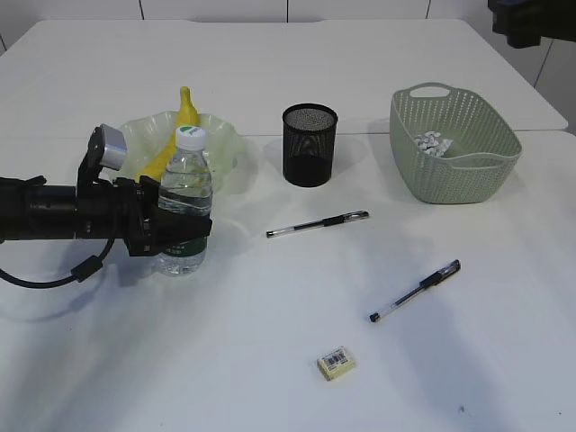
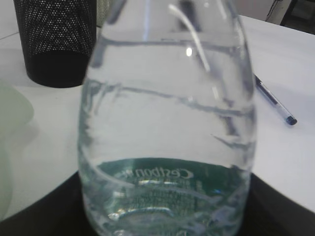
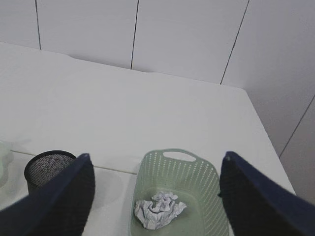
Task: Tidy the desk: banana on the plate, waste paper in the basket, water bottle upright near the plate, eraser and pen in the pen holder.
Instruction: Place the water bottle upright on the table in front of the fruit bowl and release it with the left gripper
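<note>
The clear water bottle [image 1: 185,193] with its white cap stands upright on the desk [image 1: 225,360], just in front of the pale-green plate [image 1: 229,148]. My left gripper [image 1: 175,232] is shut on it at the dark green label. In the left wrist view the water bottle [image 2: 167,123] fills the frame. The banana [image 1: 180,126] lies on the plate. The waste paper [image 3: 160,210] lies in the basket [image 3: 197,172]. My right gripper [image 3: 156,156] hangs open high above it. Two pens [image 1: 317,224] [image 1: 416,291] and the eraser [image 1: 336,363] lie on the desk. The pen holder [image 1: 309,144] stands beside the plate.
The basket [image 1: 454,144] stands at the right rear, and a seam in the tabletop runs behind it. The right arm [image 1: 531,22] shows only at the top right corner. A black cable [image 1: 45,279] trails from the left arm over the desk.
</note>
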`<state>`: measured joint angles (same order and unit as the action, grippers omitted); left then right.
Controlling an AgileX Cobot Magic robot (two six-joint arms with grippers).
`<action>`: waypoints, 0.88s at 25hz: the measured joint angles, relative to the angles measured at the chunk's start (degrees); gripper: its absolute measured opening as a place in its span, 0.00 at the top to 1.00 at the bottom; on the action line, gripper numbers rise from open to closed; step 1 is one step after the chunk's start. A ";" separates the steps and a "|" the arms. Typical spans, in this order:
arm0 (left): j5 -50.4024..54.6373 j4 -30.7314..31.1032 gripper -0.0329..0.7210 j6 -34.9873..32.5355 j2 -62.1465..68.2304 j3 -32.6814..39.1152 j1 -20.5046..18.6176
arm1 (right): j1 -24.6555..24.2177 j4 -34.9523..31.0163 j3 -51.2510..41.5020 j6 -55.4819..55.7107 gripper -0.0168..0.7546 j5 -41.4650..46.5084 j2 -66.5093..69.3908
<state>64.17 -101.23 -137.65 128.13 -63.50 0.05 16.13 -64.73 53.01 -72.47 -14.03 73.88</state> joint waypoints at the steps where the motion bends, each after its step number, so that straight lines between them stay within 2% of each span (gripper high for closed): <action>1: 0.00 0.01 0.28 0.00 0.00 0.00 0.00 | 0.00 0.00 0.00 0.00 0.22 0.00 0.00; 22: -0.10 0.01 0.28 1.32 0.00 0.00 -0.09 | 0.00 0.00 0.00 -0.10 0.22 -0.09 0.00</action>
<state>64.07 -101.21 -136.33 128.13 -63.50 -0.04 16.13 -64.73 53.01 -72.57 -14.12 73.88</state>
